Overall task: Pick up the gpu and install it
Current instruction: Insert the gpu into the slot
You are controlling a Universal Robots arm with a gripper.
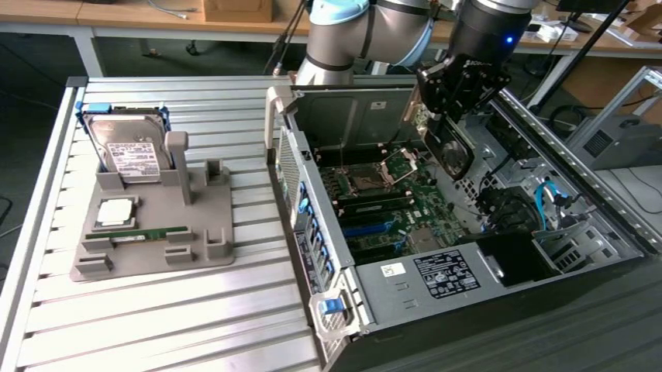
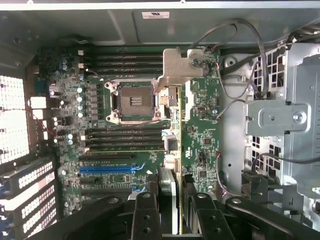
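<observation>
We see a workshop with a ribbed metal table (image 1: 155, 310). On it a computer case (image 1: 342, 101) lies on its side with the cover off, and we think that is so the arm can reach in from above. Beside it, on the exterior view's left, sits a gray holder (image 1: 155, 260). It props up the hard drive (image 1: 129, 147) and keeps the memory stick (image 1: 139, 232) in a groove, most likely so the parts stay put and are easy to grab.

The gpu (image 1: 453, 155) is up in the air over the open case, above the green board (image 1: 393, 225). It hangs on its thin edge. We guess it is held this way so its bottom edge faces the slots.

The gripper (image 1: 447, 116) is clamped on the gpu. In the wrist view the gripper (image 2: 171, 220) has its fingers partly apart, one on each flat side of the gpu (image 2: 173, 192). The card points down near the blue slot (image 2: 107, 168).
</observation>
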